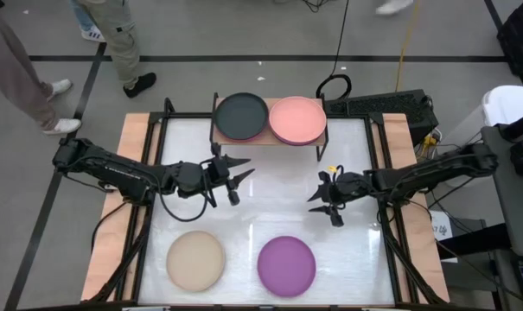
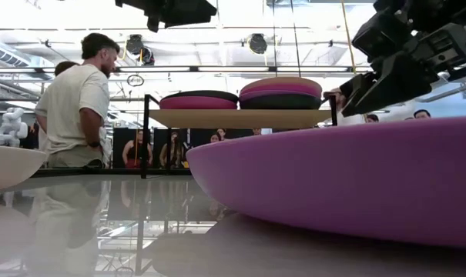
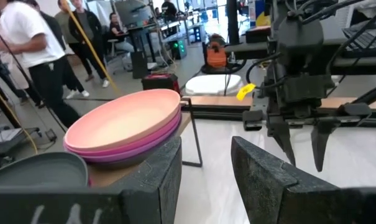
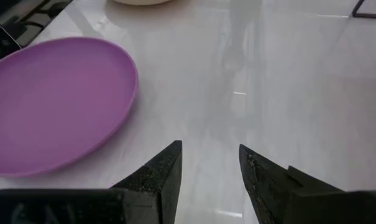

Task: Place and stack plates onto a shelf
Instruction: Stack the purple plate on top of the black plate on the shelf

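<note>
High view: shelf (image 1: 270, 138) is carrying two plate stacks, black-grey plate (image 1: 241, 115) and salmon plate (image 1: 297, 119) topping them; beige plate (image 1: 195, 260) and purple plate (image 1: 287, 265) are lying on the table (image 1: 244, 216) nearer the camera. Left gripper (image 1: 242, 178) and right gripper (image 1: 317, 197) are hovering mid-table, both spread, empty.

Low view: purple plate (image 2: 333, 185) is filling the foreground.

Right wrist view: fingers (image 4: 166, 171) are gaping beside the purple plate (image 4: 51, 99).

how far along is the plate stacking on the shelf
Mostly done: the shelf carries two stacks, one topped by a black-grey plate, the other by a salmon plate with purple beneath. Nothing is in hand: the left gripper and right gripper hover open and empty over the table. Left to do: the beige plate and purple plate near the front edge.
</note>
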### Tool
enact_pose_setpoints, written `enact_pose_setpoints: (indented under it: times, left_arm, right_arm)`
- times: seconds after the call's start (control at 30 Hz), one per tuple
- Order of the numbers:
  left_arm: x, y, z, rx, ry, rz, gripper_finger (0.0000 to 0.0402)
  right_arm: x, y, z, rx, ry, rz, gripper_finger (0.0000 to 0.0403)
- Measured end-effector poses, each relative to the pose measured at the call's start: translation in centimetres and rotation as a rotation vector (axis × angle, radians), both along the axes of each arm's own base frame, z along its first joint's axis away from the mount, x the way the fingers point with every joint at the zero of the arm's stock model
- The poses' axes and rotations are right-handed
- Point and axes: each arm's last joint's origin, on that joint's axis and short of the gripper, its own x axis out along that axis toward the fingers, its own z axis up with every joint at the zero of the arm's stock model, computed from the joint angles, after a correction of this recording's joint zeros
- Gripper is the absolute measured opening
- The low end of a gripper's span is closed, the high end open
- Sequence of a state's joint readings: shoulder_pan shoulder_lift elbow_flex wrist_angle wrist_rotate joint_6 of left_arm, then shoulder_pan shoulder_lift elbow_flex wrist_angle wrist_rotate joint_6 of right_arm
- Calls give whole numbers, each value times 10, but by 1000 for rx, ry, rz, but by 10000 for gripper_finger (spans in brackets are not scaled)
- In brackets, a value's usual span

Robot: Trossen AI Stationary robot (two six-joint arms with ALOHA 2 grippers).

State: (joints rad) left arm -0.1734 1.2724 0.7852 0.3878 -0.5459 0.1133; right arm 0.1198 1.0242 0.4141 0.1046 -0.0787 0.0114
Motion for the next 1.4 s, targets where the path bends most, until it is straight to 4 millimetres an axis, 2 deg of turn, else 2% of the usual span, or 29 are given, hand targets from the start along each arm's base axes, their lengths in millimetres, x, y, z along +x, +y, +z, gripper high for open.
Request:
enact_pose_setpoints:
  times: [0.37, 0.6, 0.9, 1.13, 1.27, 1.4]
  left_arm:
    - [-6, 9, -18, 4, -57, 26, 145]
    - [-6, 9, -19, 7, -51, 8, 145]
    - [-16, 16, -37, -6, -137, 29, 145]
    - [-18, 19, -41, 18, -129, 38, 145]
    - [-19, 19, -40, 25, -123, 37, 145]
    - [-28, 20, -32, 18, -106, 34, 145]
  right_arm:
    - [17, 5, -3, -14, 58, 20, 142]
    - [32, 17, -7, -22, 106, 66, 142]
    - [56, 32, -13, 1, 169, 80, 142]
    - [74, 40, -14, 48, 168, 60, 142]
    - [78, 44, -19, 57, 176, 62, 142]
    - [77, 46, -21, 54, 190, 67, 142]
